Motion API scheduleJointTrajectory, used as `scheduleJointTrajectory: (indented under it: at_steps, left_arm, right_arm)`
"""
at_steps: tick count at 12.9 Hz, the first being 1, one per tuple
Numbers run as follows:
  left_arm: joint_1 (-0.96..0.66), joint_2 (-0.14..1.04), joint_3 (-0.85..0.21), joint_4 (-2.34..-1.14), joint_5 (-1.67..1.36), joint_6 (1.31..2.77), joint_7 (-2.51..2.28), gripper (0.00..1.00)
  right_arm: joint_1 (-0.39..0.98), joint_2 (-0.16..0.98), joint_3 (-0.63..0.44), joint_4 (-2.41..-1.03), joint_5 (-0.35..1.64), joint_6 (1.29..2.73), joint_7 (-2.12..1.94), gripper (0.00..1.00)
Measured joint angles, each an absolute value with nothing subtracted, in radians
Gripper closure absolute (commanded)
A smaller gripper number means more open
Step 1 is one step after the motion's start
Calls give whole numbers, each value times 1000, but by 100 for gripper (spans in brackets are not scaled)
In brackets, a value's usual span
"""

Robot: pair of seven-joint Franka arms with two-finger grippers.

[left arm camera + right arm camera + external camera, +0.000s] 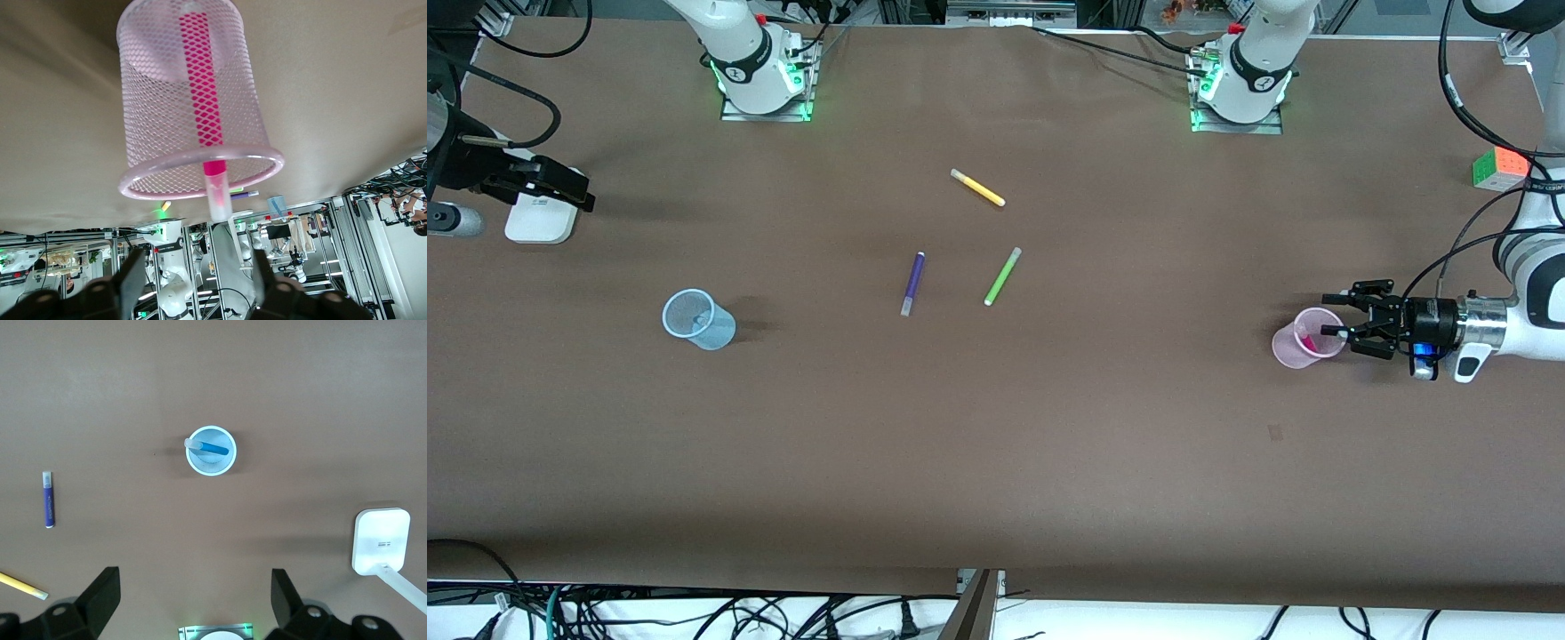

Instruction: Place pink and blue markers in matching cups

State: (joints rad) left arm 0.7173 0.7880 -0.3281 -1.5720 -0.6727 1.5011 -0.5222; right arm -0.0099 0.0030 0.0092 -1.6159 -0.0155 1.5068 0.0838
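The pale pink cup (1303, 342) stands toward the left arm's end of the table with the pink marker (1308, 341) in it. In the left wrist view the pink marker (200, 100) leans inside the pink cup (160, 113), its pale end past the rim. My left gripper (1332, 315) is open and empty just beside that cup's rim; it also shows in the left wrist view (197, 280). The pale blue cup (698, 318) stands toward the right arm's end. The blue marker (212, 447) lies inside the blue cup (211, 451). My right gripper (551, 182) is open and empty, high above (193, 597).
A dark purple pen (911, 283), a lime green pen (1002, 276) and a yellow pen (978, 188) lie mid-table. A white box (541, 218) sits under the right gripper. A puzzle cube (1500, 167) sits near the left arm's end.
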Motion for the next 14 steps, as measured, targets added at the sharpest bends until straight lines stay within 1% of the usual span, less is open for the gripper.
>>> scheduleJointTrajectory:
  at_steps: [2, 4, 7, 10, 12, 14]
  left_arm:
    - [716, 774, -341, -1553, -672, 1501, -533, 0]
    - [695, 706, -357, -1527, -627, 1498, -580, 0]
    - [584, 501, -366, -1486, -517, 1488, -705, 0]
    - [445, 305, -373, -1479, -350, 1467, -767, 0]
    - [374, 216, -411, -1482, -232, 1464, -776, 0]
    - [354, 167, -497, -1486, -137, 1463, -782, 0]
  right_arm:
    - [-10, 3, 9, -1616, -15, 1507, 83, 0]
    - [-10, 4, 9, -1616, -16, 1509, 82, 0]
    - [-10, 6, 9, -1616, -16, 1512, 82, 0]
    - [-10, 7, 8, -1616, -16, 1514, 82, 0]
    - [-10, 7, 9, -1616, -16, 1514, 82, 0]
    - [-10, 7, 8, -1616, -16, 1515, 82, 0]
